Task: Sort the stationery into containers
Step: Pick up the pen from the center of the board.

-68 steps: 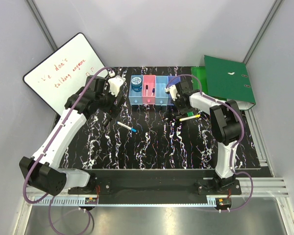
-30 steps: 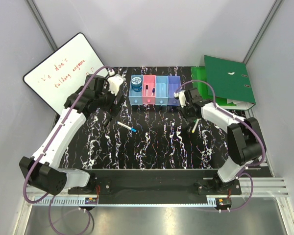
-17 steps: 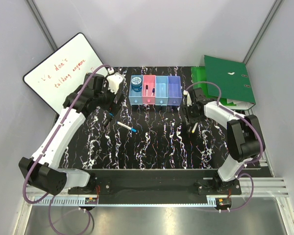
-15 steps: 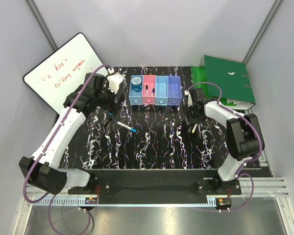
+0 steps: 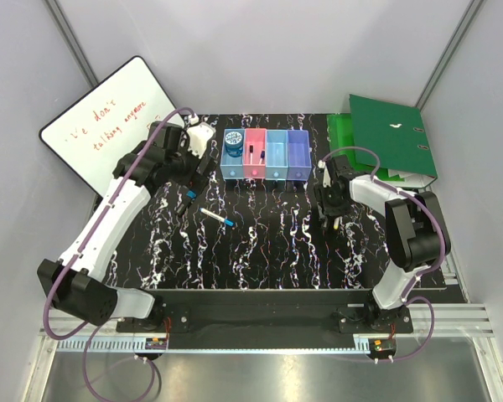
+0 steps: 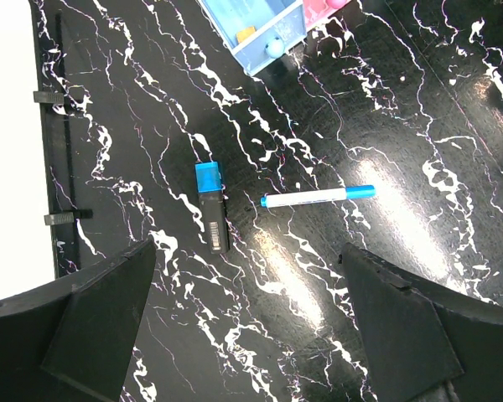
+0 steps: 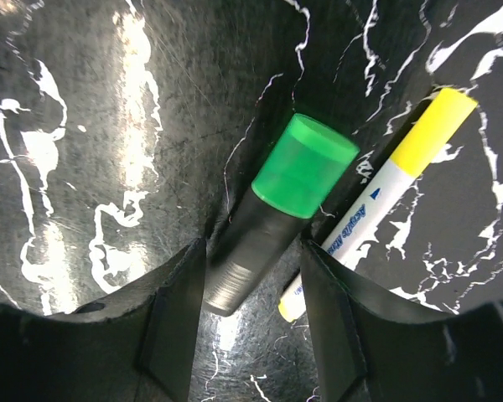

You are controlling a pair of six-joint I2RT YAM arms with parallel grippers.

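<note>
Desk (image 5: 260,251): black marble-look top, white veining, smooth, glossy, showed glare patches. Bins (image 5: 275,174) were translucent coloured plastic. Green-capped marker (image 7: 272,218): cap shiny translucent plastic, barrel matt black. Yellow-capped marker (image 7: 373,203): smooth white plastic, printed. Right fingers (image 7: 172,327): matt black plastic. Whiteboard (image 5: 92,155) looked glossy. Binders (image 5: 391,134): green, matt, perhaps card.

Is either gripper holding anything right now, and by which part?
Left gripper holds nothing. Right gripper brackets the green-capped marker at its black barrel, below the cap; whether it grips cannot be told.
</note>
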